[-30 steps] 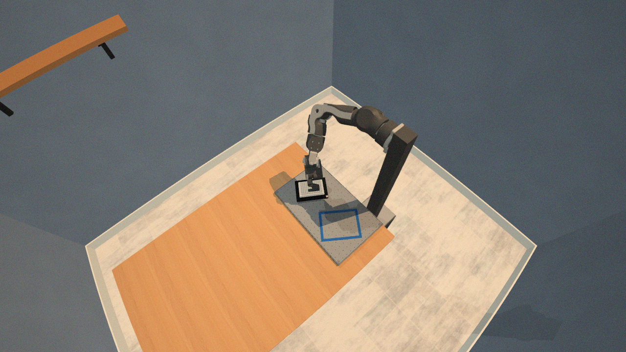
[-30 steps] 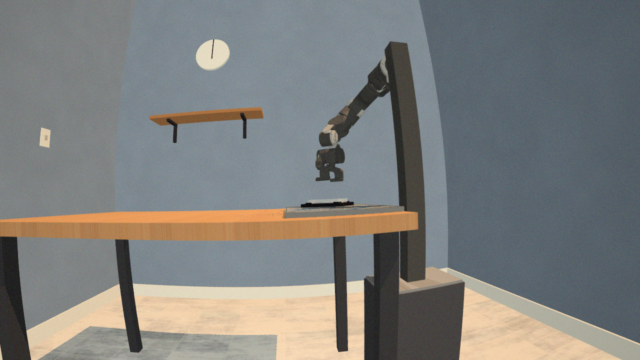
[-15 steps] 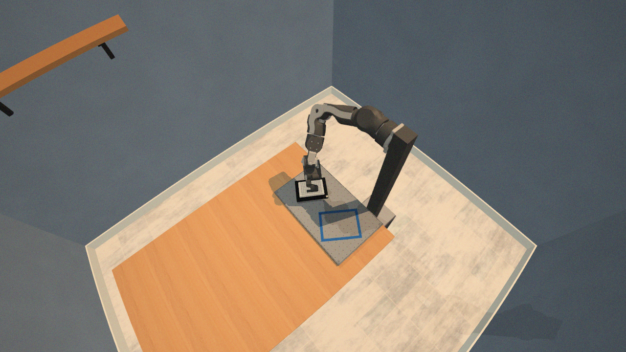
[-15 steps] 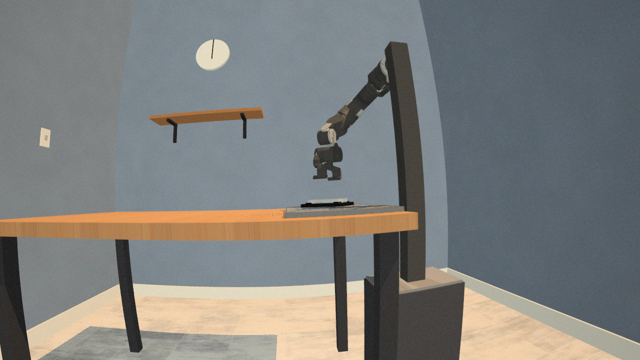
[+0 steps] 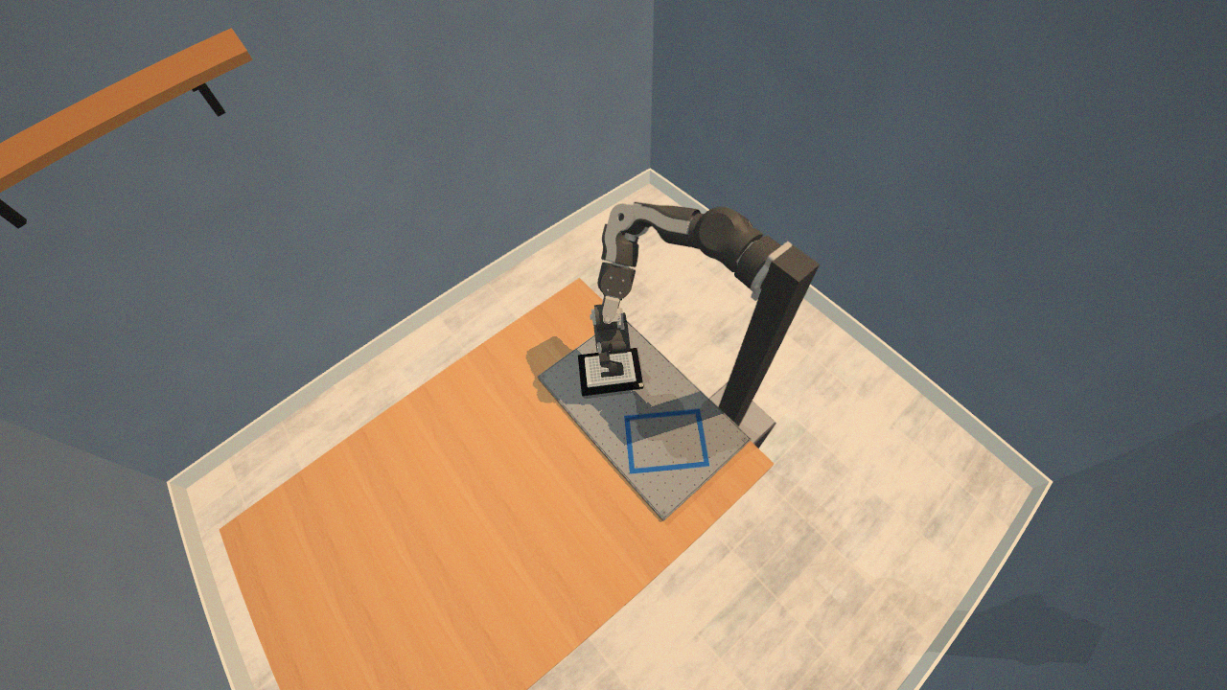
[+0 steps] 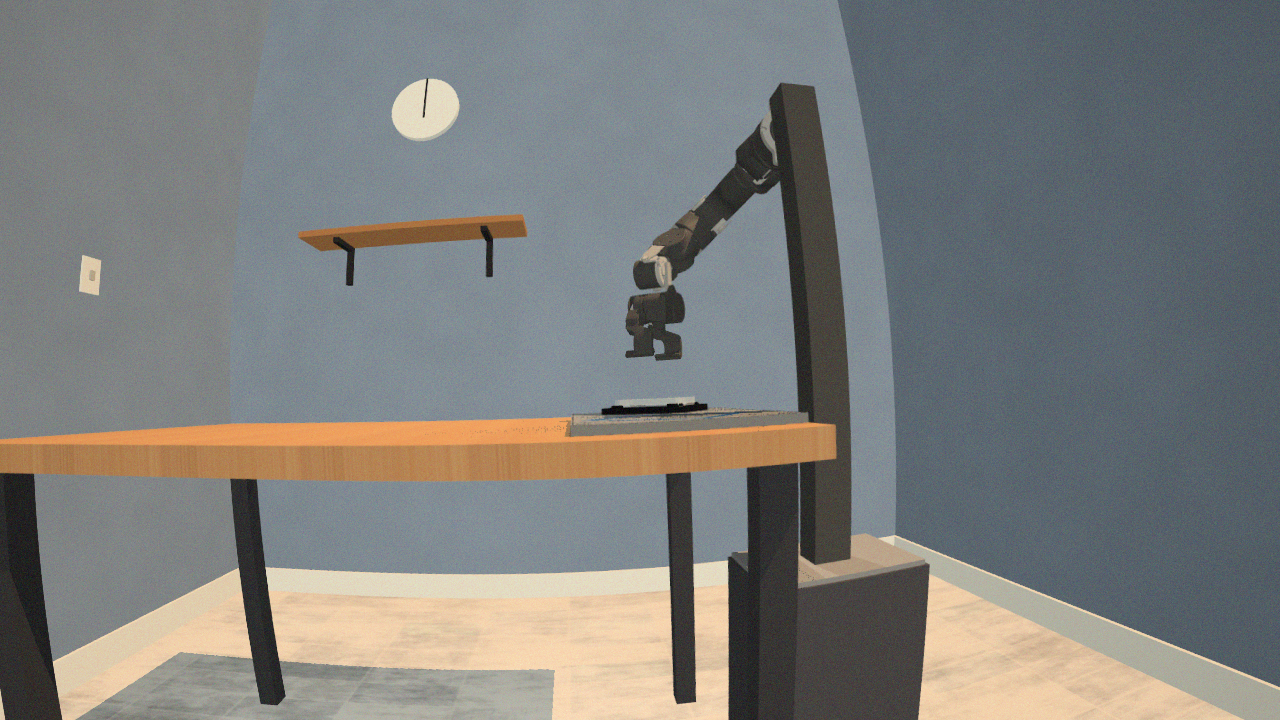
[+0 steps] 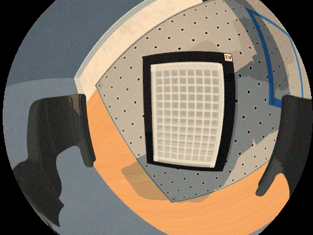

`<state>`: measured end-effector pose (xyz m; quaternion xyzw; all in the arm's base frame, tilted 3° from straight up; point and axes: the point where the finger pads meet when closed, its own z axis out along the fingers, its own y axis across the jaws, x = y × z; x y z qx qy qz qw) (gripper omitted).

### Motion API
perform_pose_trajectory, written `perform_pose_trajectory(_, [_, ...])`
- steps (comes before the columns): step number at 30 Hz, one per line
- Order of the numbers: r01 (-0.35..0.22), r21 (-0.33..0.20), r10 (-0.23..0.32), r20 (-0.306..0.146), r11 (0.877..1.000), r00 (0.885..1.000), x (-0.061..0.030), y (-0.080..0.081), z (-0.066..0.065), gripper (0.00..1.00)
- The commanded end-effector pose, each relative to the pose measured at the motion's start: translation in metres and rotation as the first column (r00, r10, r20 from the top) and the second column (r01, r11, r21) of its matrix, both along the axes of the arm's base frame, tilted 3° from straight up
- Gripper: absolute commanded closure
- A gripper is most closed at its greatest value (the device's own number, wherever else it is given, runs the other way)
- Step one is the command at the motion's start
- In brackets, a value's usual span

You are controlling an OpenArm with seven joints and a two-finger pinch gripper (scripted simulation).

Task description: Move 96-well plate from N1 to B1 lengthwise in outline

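Note:
The white 96-well plate (image 7: 187, 114) lies flat in the black plate nest (image 7: 150, 109) on the grey perforated deck. It also shows in the top view (image 5: 611, 370) and as a thin white slab in the exterior view (image 6: 653, 402). My gripper (image 6: 654, 352) hangs open and empty well above the plate, fingers pointing down. In the wrist view its two dark fingers stand wide on either side of the plate. The blue taped outline (image 5: 666, 440) lies on the deck nearer the arm's column, apart from the nest; much of it shows in the wrist view (image 7: 271, 61).
The grey deck (image 5: 643, 416) sits at the corner of an orange table (image 5: 411, 506). The arm's dark column (image 6: 810, 322) stands beside the deck on a floor base. A wall shelf (image 6: 413, 234) hangs far behind.

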<state>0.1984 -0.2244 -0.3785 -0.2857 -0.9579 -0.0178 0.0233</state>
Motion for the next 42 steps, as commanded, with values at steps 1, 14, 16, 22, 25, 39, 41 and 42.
perform_pose_trajectory(1, [-0.001,-0.003,0.001,-0.004,1.000,1.000,-0.0004,-0.001,0.001,0.23])
perform_pose_trajectory(14, [-0.001,-0.003,0.001,-0.004,1.000,1.000,0.0009,-0.001,0.003,0.23])
perform_pose_trajectory(16, [-0.001,-0.003,0.001,-0.004,1.000,1.000,0.0009,-0.001,0.003,0.23])
perform_pose_trajectory(22, [0.001,0.000,-0.001,0.003,1.000,1.000,0.0021,-0.001,0.002,0.23])
perform_pose_trajectory(25, [0.001,0.000,-0.001,0.003,1.000,1.000,0.0021,-0.001,0.002,0.23])
perform_pose_trajectory(39, [0.000,-0.002,0.000,-0.001,1.000,1.000,0.0015,0.001,-0.031,0.23])
perform_pose_trajectory(41, [-0.001,-0.003,0.001,-0.004,1.000,1.000,0.0011,0.001,-0.052,0.23])
perform_pose_trajectory(42, [-0.001,-0.003,0.001,-0.004,1.000,1.000,0.0011,0.001,-0.052,0.23])
